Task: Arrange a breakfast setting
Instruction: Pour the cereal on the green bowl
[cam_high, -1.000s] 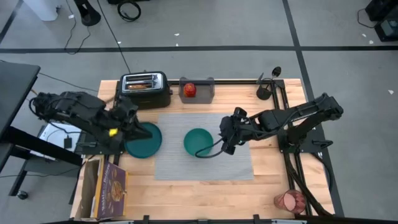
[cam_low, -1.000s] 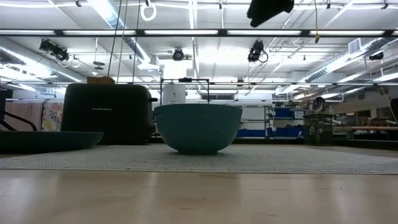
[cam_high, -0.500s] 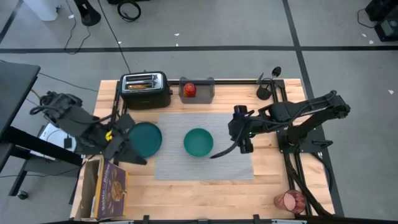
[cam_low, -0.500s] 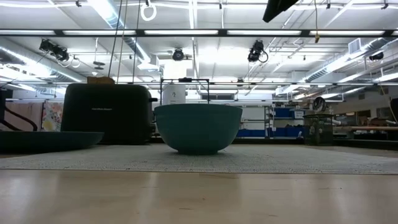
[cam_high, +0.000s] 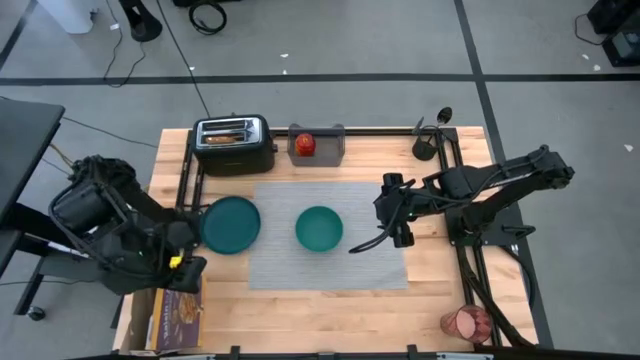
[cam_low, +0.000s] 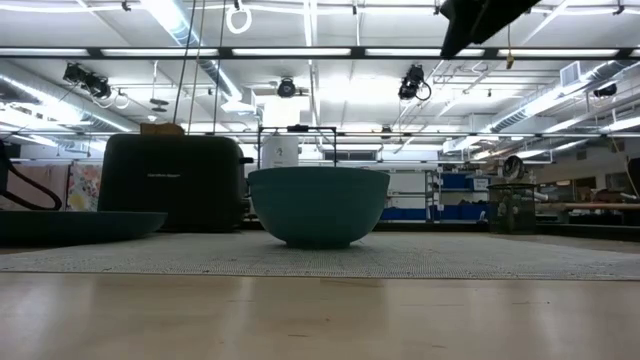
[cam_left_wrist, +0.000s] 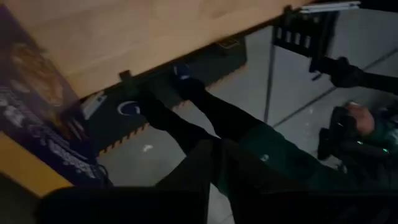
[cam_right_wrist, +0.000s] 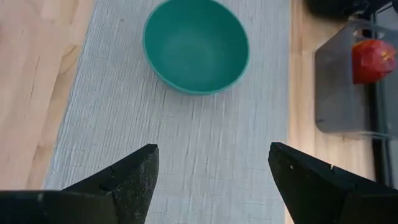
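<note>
Teal bowl (cam_high: 319, 228) sits centre of grey placemat (cam_high: 380, 272), one of each. My right gripper (cam_high: 397, 212) hovers just right of it in high view, fingers spread, holding nothing. One teal plate (cam_high: 231, 223) overlaps mat's left edge. One red fruit (cam_high: 305, 145) on tray (cam_high: 330, 146) upper centre; one toaster (cam_high: 233, 143); one red cup (cam_high: 465, 322) lower right. My left gripper in sight at far left. Right arm nearer cup, I judge.

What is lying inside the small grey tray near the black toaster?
Inside the grey tray, beside the toaster, sits one small red fruit. The part of the tray floor under the fruit is covered; the rest looks bare.
</note>
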